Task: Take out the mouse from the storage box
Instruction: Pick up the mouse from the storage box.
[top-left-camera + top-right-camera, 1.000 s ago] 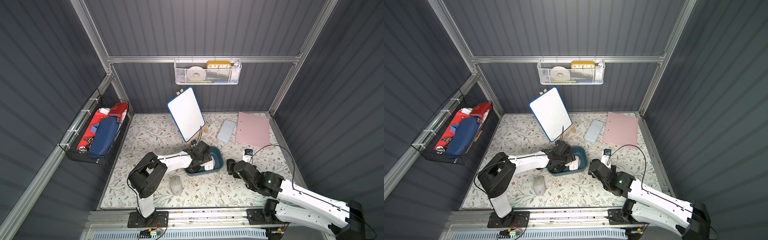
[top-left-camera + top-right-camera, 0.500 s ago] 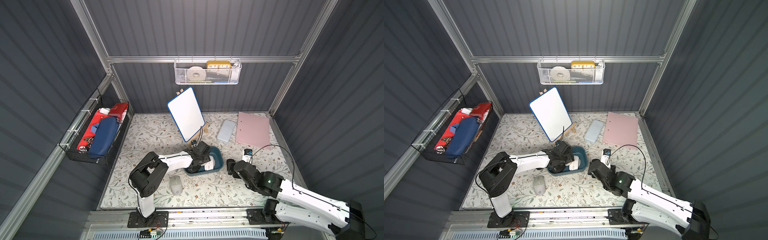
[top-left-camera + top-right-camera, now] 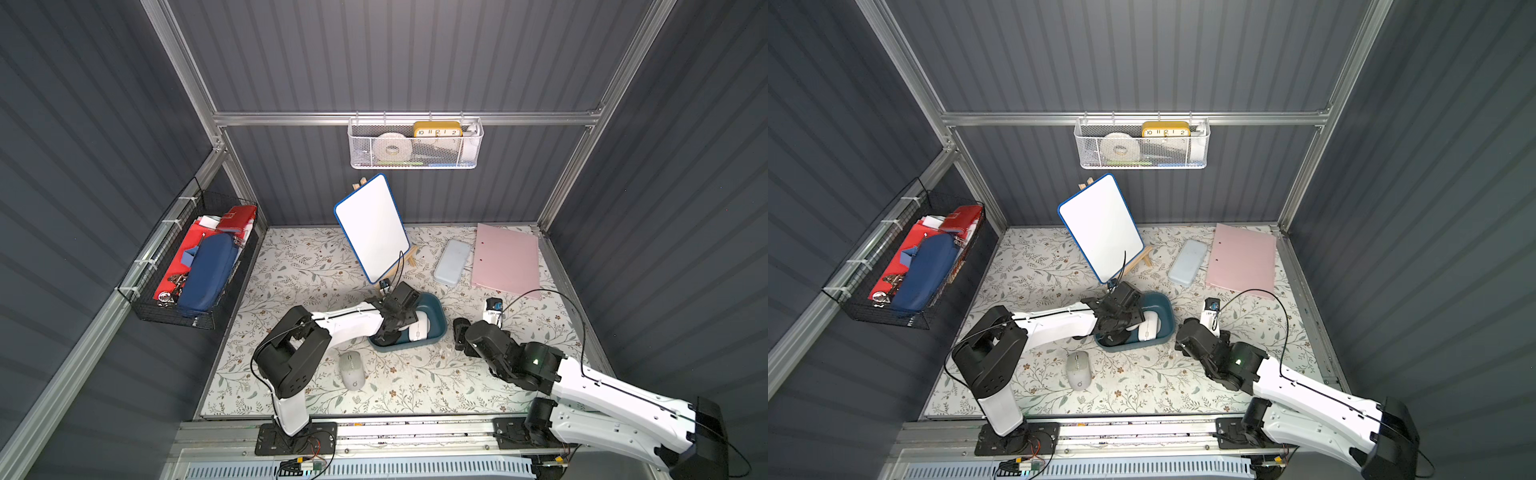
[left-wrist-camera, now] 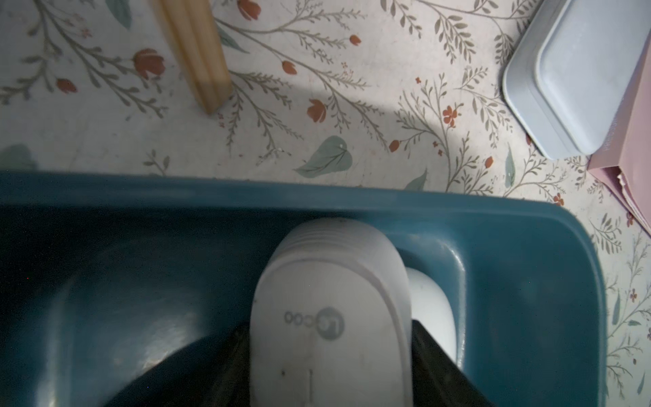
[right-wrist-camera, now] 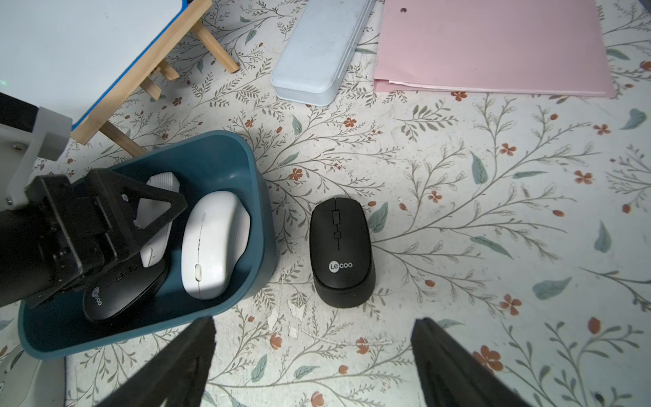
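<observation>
The teal storage box (image 3: 437, 329) (image 3: 1166, 322) sits mid-table. My left gripper (image 3: 400, 328) (image 4: 327, 352) reaches down into it and is shut on a pale grey-white mouse (image 4: 331, 317) (image 5: 159, 192), one finger pressed against each of its sides. Beside it in the box lie a white mouse (image 5: 211, 246) (image 3: 417, 330) and a black mouse (image 5: 119, 296). To the right of the box, my right gripper (image 3: 459, 332) (image 5: 313, 324) hovers open over the mat, holding nothing. A black mouse (image 5: 340, 252) lies on the mat just ahead of it.
A grey mouse (image 3: 352, 370) (image 3: 1079, 370) lies on the mat in front of the box. Behind the box stand a whiteboard on a wooden easel (image 3: 372, 228), a pale blue case (image 3: 453, 262) and a pink folder (image 3: 507, 259). A white mesh basket (image 3: 415, 143) and a black wire basket (image 3: 191, 266) hang on the walls.
My left gripper's jaws have come together on the pale mouse inside the box. The right arm has stayed in place.
</observation>
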Motion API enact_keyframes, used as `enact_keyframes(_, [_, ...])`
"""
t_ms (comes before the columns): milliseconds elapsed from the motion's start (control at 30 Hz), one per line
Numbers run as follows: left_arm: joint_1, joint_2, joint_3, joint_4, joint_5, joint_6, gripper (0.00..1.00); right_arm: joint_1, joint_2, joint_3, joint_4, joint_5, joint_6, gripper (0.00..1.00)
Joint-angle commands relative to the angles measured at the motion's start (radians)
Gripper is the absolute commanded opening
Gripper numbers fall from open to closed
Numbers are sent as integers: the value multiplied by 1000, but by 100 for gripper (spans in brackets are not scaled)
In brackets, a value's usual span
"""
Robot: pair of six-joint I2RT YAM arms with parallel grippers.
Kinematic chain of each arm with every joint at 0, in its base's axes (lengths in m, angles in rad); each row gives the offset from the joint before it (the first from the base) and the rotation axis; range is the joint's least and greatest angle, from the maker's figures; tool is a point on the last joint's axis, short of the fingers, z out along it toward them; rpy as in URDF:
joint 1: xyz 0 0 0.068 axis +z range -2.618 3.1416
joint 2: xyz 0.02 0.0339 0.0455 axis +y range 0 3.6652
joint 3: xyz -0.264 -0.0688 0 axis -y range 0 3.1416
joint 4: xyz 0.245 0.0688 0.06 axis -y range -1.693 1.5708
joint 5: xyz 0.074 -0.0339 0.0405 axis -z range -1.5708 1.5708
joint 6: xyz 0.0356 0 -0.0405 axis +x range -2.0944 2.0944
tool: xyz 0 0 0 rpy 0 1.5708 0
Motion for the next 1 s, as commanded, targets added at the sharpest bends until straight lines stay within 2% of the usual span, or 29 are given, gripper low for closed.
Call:
enact_keyframes(0, [-10,-58,9,-40,-31,32,51,-5,-17,28,-33,30,-3,91])
enact_keyframes(300, [-55,-103,18,-92,-61,50,49,-9,-58,28,-90,74,-6,91])
enact_keyframes(633, [-145,-146,50,-155,-112,74,46,-11,-97,32,-122,87,-5,91])
enact_keyframes(967, [-293,-209,36,-206,-148,83,45,-10,-146,48,-174,115,-2,91])
